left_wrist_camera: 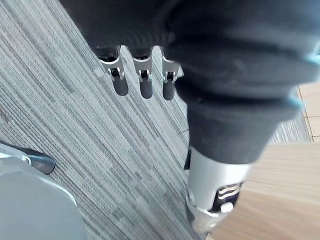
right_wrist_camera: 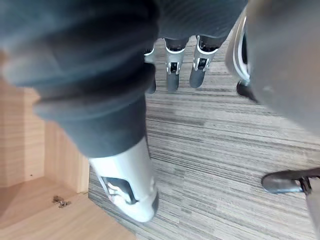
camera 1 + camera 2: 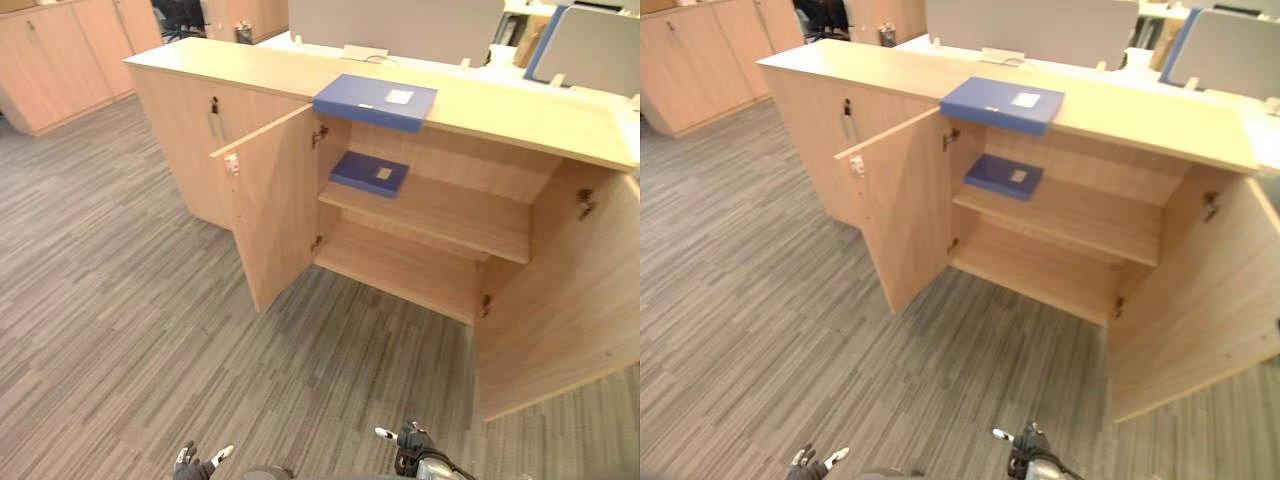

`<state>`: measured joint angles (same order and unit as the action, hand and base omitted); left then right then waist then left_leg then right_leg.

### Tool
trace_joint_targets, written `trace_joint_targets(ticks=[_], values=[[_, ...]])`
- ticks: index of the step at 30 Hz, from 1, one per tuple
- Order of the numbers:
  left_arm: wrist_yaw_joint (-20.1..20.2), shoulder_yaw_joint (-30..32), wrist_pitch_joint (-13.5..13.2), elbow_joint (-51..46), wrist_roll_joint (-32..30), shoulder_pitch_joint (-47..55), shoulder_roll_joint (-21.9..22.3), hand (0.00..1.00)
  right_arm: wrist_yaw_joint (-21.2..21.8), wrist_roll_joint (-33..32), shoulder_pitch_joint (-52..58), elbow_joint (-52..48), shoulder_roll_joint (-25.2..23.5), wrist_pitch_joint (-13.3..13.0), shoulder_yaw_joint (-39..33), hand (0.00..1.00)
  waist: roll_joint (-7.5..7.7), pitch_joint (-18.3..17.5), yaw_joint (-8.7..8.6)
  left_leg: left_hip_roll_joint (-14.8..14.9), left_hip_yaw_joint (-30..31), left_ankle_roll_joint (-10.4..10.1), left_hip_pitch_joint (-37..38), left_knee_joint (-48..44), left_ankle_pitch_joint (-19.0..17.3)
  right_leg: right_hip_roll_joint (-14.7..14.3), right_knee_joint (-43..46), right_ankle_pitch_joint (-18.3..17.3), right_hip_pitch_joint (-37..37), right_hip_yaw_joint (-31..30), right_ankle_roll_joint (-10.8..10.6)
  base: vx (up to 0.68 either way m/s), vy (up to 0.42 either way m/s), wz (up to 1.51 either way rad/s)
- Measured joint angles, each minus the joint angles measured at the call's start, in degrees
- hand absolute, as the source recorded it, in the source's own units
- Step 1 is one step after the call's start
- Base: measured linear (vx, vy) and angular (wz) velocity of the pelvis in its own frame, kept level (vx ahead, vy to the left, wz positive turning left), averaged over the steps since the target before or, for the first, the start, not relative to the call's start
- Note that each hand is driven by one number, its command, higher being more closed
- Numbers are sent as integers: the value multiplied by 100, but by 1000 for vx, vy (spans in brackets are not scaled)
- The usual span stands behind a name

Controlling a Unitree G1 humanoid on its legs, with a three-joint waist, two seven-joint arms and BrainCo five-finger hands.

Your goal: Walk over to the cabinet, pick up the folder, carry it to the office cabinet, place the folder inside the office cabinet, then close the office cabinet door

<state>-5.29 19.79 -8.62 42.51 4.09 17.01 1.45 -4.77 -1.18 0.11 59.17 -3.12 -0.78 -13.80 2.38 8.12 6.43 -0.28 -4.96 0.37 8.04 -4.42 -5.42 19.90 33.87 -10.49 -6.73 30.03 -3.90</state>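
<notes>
1. Blue folder (image 3: 375, 102): flat on the cabinet's (image 3: 520, 115) top surface at its front edge, 12 o'clock.
2. Second blue folder (image 3: 369, 173): on the upper shelf (image 3: 440, 210) inside; both doors (image 3: 275, 205) open.
3. Left hand (image 3: 195, 462), 7 o'clock: fingers (image 1: 145, 82) straight, apart, empty, above the floor (image 3: 120, 300).
4. Right hand (image 3: 410, 445), 5 o'clock: fingers likewise apart, empty.

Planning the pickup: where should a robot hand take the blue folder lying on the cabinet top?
Its near long edge, from the front: the blue folder lies flat with that edge at the cabinet top's front lip, so pinching it top and bottom looks feasible.
</notes>
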Motion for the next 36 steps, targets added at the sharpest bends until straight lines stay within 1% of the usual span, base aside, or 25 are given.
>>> trace_joint_targets(ticks=[1, 2, 4, 7, 11, 14, 15, 16, 17, 18, 19, 20, 21, 22, 23, 24, 25, 26, 27, 28, 29, 30, 32, 35, 36], values=[[2, -1, -48, -38, 34, -17, -71, 0, -1, -2, 11, 10, -38, -19, 15, 0, 166, 31, -13, -146, 79, -47, 43, -51, -60, 40, -314, -67, -15, 185, 415, 11, -235, 21], [-3, -8, -25, 37, 30, -57, 30, 0, -4, -1, 1, 11, 46, -14, 10, 0, 57, -23, 6, -58, 153, -68, -13, -94, -130, -58, -413, -148, 14, 309, 303, 28, -220, 22], [3, -7, -39, -29, 0, -53, 166, 0, -39, 1, -41, 15, 56, -25, -19, 0, -82, -25, -4, 74, 285, -183, -86, -79, -124, -260, -548, -237, 7, 470, 349, 81, -165, 11], [6, -23, -11, -49, -2, -82, 167, 0, -87, 8, -26, 20, 12, -30, -150, 0, -96, -36, -28, 343, 559, -333, -103, -79, -201, -570, -781, -385, 224, 783, 364, 120, -140, 28], [7, -127, 45, -63, 354, -109, 164, 0, -164, -63, 53, 16, -16, -38, -366, 0, -166, -144, -79, 621, 929, -382, -317, -674, -655, -990, -1235, -429, 654, 1139, 334, 206, -72, 36], [22, -225, 106, -299, 345, -73, 155, 0, -209, -286, 79, 6, -47, -44, -445, 0, -200, -218, -83, 813, 886, -546, -877, -2103, -1144, -1274, -1483, -437, 885, 1202, 324, 293, 49, -1], [46, -317, 159, -503, 345, -21, 155, 0, -209, -442, 85, 3, -47, -43, -458, 0, -223, -205, -84, 884, 851, -597, -1188, -3217, -1175, -1365, -1607, -424, 1156, 1191, 321, 346, 92, -17], [73, -358, 165, -586, 344, 13, 155, 0, -208, -459, 97, -14, -37, -44, -450, 0, -269, -181, -91, 914, 847, -682, -1307, -3693, -1123, -1414, -1668, -421, 1295, 1184, 316, 338, 98, -25], [104, -462, 180, -737, 344, 56, 154, 0, -209, -469, 143, -104, -26, -43, -425, 0, -341, -165, -99, 996, 813, -885, -1578, -4650, -814, -1512, -1819, -417, 1568, 1121, 306, 224, 79, -37], [132, -506, 185, -859, 345, 93, 148, 0, -215, -484, 175, -122, -33, -42, -293, 0, -329, -139, -66, 1086, 663, -851, -1937, -5541, -339, -1539, -1994, -397, 1817, 968, 273, 316, 122, -57], [137, -523, 190, -953, 344, 160, 149, 0, -218, -490, 174, -121, -24, -38, -229, 0, -316, -142, -31, 1123, 511, -642, -2150, -5922, -556, -1522, -2089, -393, 1916, 794, 266, 273, 131, -64], [147, -536, 194, -1000, 342, 188, 150, 0, -220, -488, 152, -122, -25, -38, -229, 0, -313, -135, -20, 1119, 408, -533, -2289, -6032, -740, -1484, -2152, -385, 1995, 677, 252, 340, 215, -85], [189, -529, 200, -1053, 363, 218, 149, 0, -220, -487, 111, -119, -22, -39, -237, 0, -273, -138, 37, 1084, 247, -335, -2560, -5958, -1037, -1364, -2233, -331, 2011, 416, 158, 321, 290, -109], [200, -480, 202, -1115, 341, 237, 154, 0, -221, -485, 86, -101, -9, -38, -235, 0, -268, -100, 106, 1005, 232, -244, -2814, -5563, -1261, -1211, -2305, -261, 2006, 172, 36, 316, 326, -112], [203, -453, 202, -1121, 336, 244, 157, 0, -221, -482, 75, -96, -3, -38, -231, 0, -265, -56, 130, 961, 276, -238, -2902, -5255, -1322, -1129, -2313, -242, 2016, 58, -21, 320, 380, -98], [203, -405, 207, -1120, 332, 258, 164, 0, -221, -464, 79, -94, 2, -35, -230, 0, -267, 11, 149, 901, 378, -226, -2940, -4614, -1330, -975, -2284, -238, 2042, -98, -136, 363, 428, -87], [199, -370, 207, -1128, 337, 343, 216, 0, -223, -438, 125, -96, 51, -30, -170, 0, -393, -17, 184, 874, 679, -236, -2775, -3217, -877, -827, -2154, -304, 2062, -252, -420, 446, 510, -79], [188, -206, 231, -1044, 339, 291, 182, 0, -225, -438, 177, -82, 4, -4, -66, 0, -171, 64, 198, 584, 551, -492, -2576, -3145, -725, -550, -2151, -395, 2130, -403, -654, 380, 391, -43], [176, -150, 217, -1053, 350, 247, 194, 0, -204, -437, 201, -82, -28, 0, -24, 0, -86, 46, 195, 486, 533, -445, -2544, -3075, -705, -527, -2219, -359, 2135, -392, -601, 329, 287, -7], [184, -172, 191, -1049, 354, 214, 183, 0, -204, -436, 179, -80, -49, 6, -26, 0, -25, 17, 226, 382, 596, -409, -2510, -3080, -713, -604, -2372, -123, 2069, -377, -460, 255, 185, -3], [174, -118, 196, -1004, 355, 218, 183, 0, -195, -433, 129, -108, -53, -2, -37, 0, -14, 0, 252, 225, 649, -385, -2452, -3065, -726, -576, -2462, 54, 2046, -284, -433, 233, 169, -14], [172, -88, 197, -947, 356, 218, 183, 0, -195, -433, 95, -119, -46, -13, -50, 0, -21, -13, 252, 182, 609, -333, -2391, -3042, -755, -521, -2503, 181, 2093, -306, -483, 225, 177, -27], [114, 85, 198, -674, 371, 207, 183, 0, -179, -433, 42, -203, -66, -38, -68, 0, 25, -105, 254, 16, 329, -185, -2106, -2671, -722, -269, -2628, 507, 2105, -412, -477, 239, 204, -38], [62, 173, 203, -436, 406, 225, 185, 0, -151, -420, 50, -247, -60, -32, -90, 0, 9, -151, 318, -160, -13, -22, -1691, -2088, -624, 71, -2428, 637, 1941, -592, -531, 158, 172, -59], [52, 173, 209, -384, 423, 238, 186, 0, -139, -410, 88, -227, -41, -26, -141, 0, -24, -184, 320, -260, -89, 14, -1448, -1789, -602, 253, -2087, 639, 1761, -713, -533, 120, 155, -51]])
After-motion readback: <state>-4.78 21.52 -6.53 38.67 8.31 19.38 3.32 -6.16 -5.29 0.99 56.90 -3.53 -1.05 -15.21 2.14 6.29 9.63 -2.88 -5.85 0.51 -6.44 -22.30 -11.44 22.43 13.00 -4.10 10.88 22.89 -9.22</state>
